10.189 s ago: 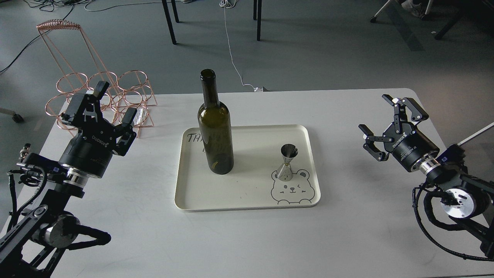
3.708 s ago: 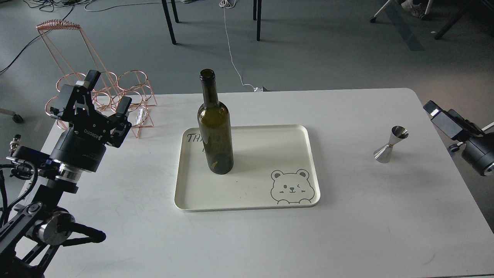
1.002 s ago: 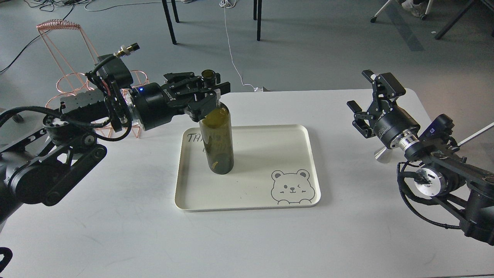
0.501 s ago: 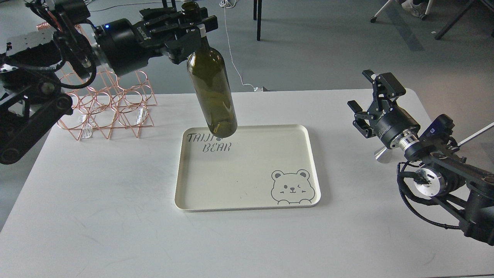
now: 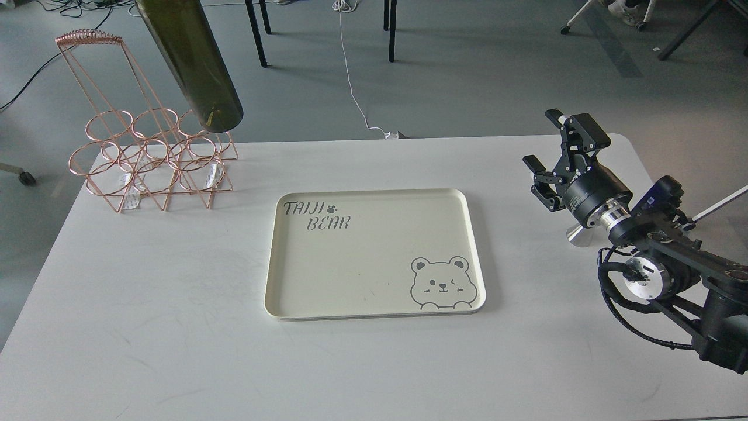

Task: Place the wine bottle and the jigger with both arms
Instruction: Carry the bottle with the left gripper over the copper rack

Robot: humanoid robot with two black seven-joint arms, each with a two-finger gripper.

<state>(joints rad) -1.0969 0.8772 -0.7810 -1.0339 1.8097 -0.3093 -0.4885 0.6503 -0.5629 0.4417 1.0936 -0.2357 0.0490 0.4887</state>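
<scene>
The dark olive-green wine bottle (image 5: 193,61) hangs tilted in the air at the upper left, base down above the copper wire rack (image 5: 153,161). Its neck and my left gripper are out of view above the frame's top edge. My right gripper (image 5: 552,158) is open and empty at the right side of the table. The silver jigger (image 5: 578,235) stands on the table just behind my right wrist, mostly hidden; only its base shows. The cream tray (image 5: 374,304) in the middle has nothing on it.
The white table (image 5: 175,327) spans the view, with its far edge behind the rack and tray. Chair and table legs (image 5: 257,35) stand on the floor beyond, with a white cable (image 5: 350,76) running to the table.
</scene>
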